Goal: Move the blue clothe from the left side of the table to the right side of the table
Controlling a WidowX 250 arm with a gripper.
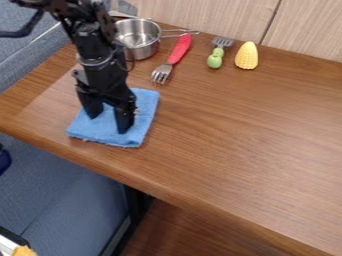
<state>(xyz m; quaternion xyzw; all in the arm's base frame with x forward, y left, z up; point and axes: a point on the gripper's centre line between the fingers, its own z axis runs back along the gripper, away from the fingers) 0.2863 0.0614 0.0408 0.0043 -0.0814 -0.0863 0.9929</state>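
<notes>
The blue cloth lies on the wooden table, left of centre in the frame, just above the table's slanting front edge. It is a rough four-sided shape, tilted so that one corner points toward the left edge of the frame. The black robot arm comes in from the upper left corner, and its gripper hangs down over the cloth. The gripper is open, its two fingers spread with blue fabric showing between them; whether the tips touch the cloth cannot be told

Above the cloth, in the upper left of the frame, a metal pot stands partly behind the arm, its handle pointing right. Just right of the pot lies a fork with a red handle, tines toward the lower left. Near the top centre is another fork with a green handle, its tines toward the top, and just right of it lies a yellow corn cob, narrow end up. Pale wooden panels rise behind the table along the top right
</notes>
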